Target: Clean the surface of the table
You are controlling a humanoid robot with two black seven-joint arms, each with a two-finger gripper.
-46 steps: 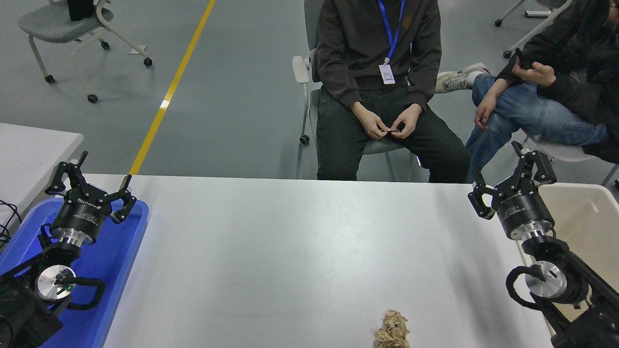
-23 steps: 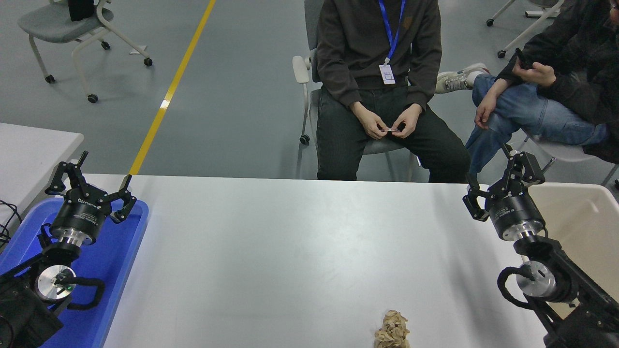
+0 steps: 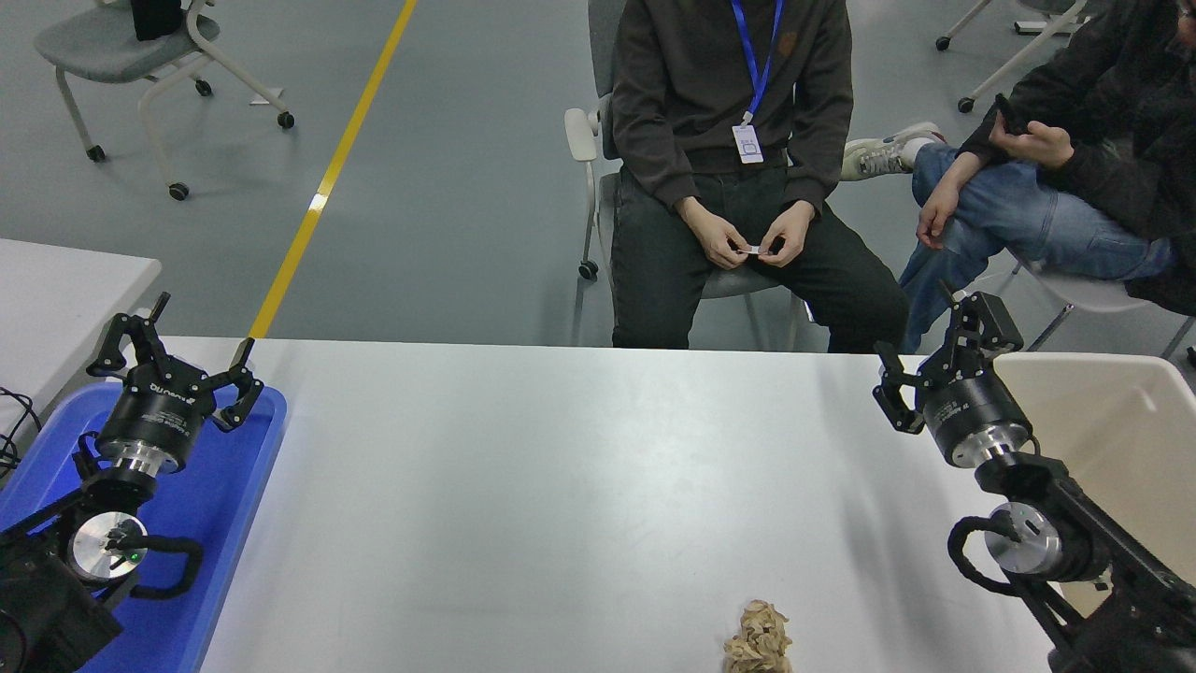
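Note:
The table surface (image 3: 561, 486) is a wide white-grey tabletop filling the lower part of the head view. A crumpled tan paper wad (image 3: 759, 639) lies on it near the front edge, right of centre. My right gripper (image 3: 925, 336) is open and empty, held above the table's far right corner, well behind and to the right of the wad. My left gripper (image 3: 177, 336) is open and empty, parked at the lower left above the blue tray (image 3: 238, 486).
A beige bin (image 3: 1121, 421) stands off the table's right edge, beside my right arm. Two people sit at the far side, one in the middle (image 3: 738, 140) and one at the right (image 3: 1056, 178). A smaller white table (image 3: 56, 290) shows at left.
My right gripper has moved left and slightly away from the bin, in over the table's far right corner. The left arm and the wad have not moved.

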